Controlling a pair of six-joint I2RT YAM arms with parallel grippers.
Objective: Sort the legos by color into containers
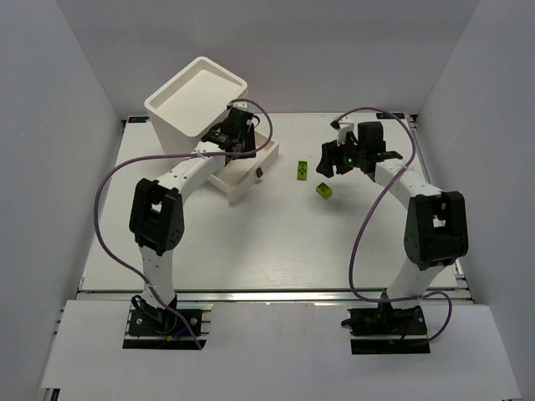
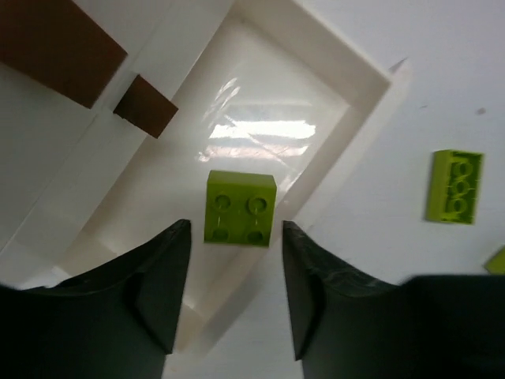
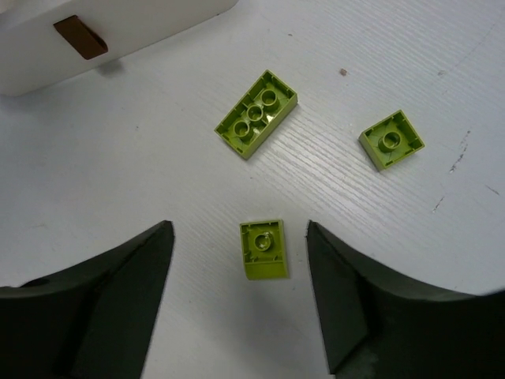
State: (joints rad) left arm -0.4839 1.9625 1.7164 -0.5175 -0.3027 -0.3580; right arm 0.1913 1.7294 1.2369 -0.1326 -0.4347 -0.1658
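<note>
The white drawer unit (image 1: 196, 98) stands at the back left, with one drawer (image 1: 234, 188) pulled out in front of it. My left gripper (image 1: 238, 134) hovers over that drawer, open. In the left wrist view a yellow-green brick (image 2: 241, 208) sits studs up just beyond the open left gripper (image 2: 235, 225), over the drawer's (image 2: 260, 103) near wall; I cannot tell whether it rests there. My right gripper (image 1: 347, 159) is open above the table. In the right wrist view an upturned yellow-green brick (image 3: 264, 249) lies between the open fingers of the right gripper (image 3: 238, 229), untouched.
Two more yellow-green bricks (image 3: 256, 114) (image 3: 391, 139) lie upturned on the table beyond the right gripper; only one shows from above (image 1: 301, 170) (image 1: 324, 190). Brown pull tabs (image 2: 146, 105) (image 3: 79, 36) mark the drawer fronts. White walls enclose the table on three sides.
</note>
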